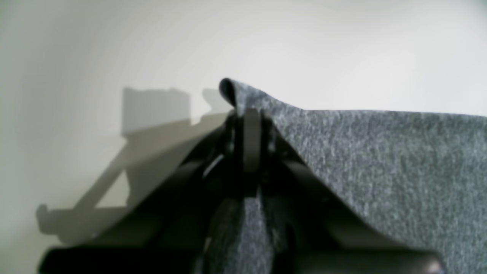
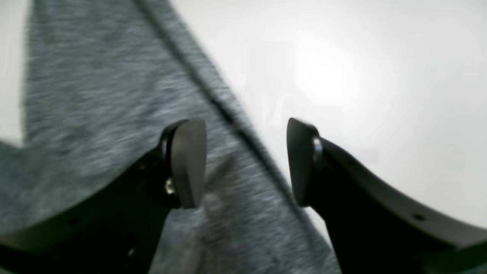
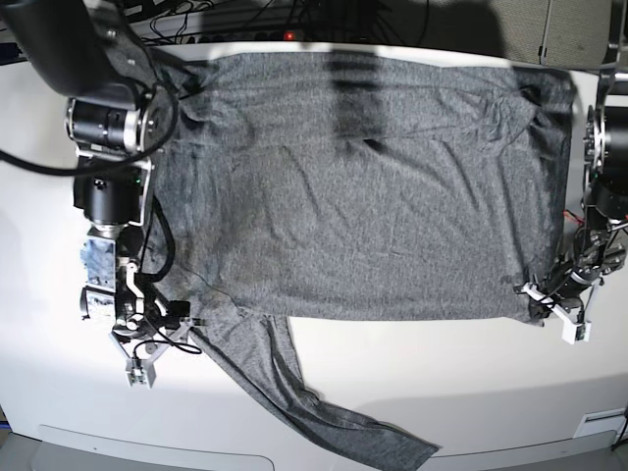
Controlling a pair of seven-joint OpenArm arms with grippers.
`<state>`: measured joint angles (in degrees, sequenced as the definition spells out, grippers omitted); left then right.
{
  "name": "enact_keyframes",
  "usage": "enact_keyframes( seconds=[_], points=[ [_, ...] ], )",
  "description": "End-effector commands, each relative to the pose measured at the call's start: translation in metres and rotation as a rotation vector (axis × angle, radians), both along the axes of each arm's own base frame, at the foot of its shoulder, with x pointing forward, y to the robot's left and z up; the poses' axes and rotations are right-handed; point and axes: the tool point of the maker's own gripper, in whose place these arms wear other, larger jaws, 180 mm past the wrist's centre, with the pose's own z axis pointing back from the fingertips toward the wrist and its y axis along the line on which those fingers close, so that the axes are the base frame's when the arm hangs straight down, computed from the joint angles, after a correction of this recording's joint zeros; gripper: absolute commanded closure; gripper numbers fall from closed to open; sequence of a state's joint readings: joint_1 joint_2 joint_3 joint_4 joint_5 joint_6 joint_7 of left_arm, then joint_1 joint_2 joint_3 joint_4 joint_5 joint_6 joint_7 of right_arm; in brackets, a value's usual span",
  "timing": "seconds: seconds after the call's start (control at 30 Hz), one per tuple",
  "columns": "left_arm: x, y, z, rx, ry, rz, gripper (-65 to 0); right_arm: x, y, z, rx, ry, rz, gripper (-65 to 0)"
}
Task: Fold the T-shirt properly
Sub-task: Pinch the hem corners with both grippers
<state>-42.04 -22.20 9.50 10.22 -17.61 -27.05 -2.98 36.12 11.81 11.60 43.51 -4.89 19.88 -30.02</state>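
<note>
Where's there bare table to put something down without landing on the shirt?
Bare table runs along the near edge, between the T-shirt body and the table's front, right of the trailing sleeve. A smaller patch lies left of the right gripper. The far side and both arm ends are crowded.

Soft knit long-sleeved T-shirt (image 3: 373, 196): heathered dark grey, mottled, no print. Smooth flat counter (image 3: 442, 392): plain white. Hand fingers (image 2: 188, 163): black.
</note>
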Motion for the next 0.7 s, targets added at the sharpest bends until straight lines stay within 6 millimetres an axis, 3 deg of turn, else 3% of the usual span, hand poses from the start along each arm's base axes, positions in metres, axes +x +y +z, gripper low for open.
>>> enact_keyframes(
  seconds=[0.0, 0.17, 0.27, 0.4, 0.5, 0.67],
  points=[
    [0.018, 0.008, 0.026, 0.002, -0.076, 0.011, 0.0, 0.014, -0.014, 0.022, -0.023, -0.051, -0.024, -33.6],
    [0.018, 0.008, 0.027, 0.002, -0.08, 0.012, 0.0, -0.002, -0.036, 0.001, -0.034, 0.021, -0.056, -33.6],
    [0.018, 0.008, 0.027, 0.002, -0.08, 0.011, 0.0, -0.007, -0.032, -0.009, -0.012, 0.045, -0.054, -33.5],
    [0.018, 0.008, 0.027, 0.002, -0.08, 0.012, 0.0, 0.001, -0.027, -0.003, 0.005, 0.0, -0.04, -33.4],
    [0.018, 0.008, 0.027, 0.002, -0.08, 0.012, 0.0, 0.0, -0.027, -0.006, 0.003, -0.001, -0.039, -29.0],
    [0.018, 0.006, 0.027, 0.0, -0.08, 0.01, 0.0, -0.004, -0.025, -0.016, 0.014, 0.01, -0.039, -28.3]
  ],
)
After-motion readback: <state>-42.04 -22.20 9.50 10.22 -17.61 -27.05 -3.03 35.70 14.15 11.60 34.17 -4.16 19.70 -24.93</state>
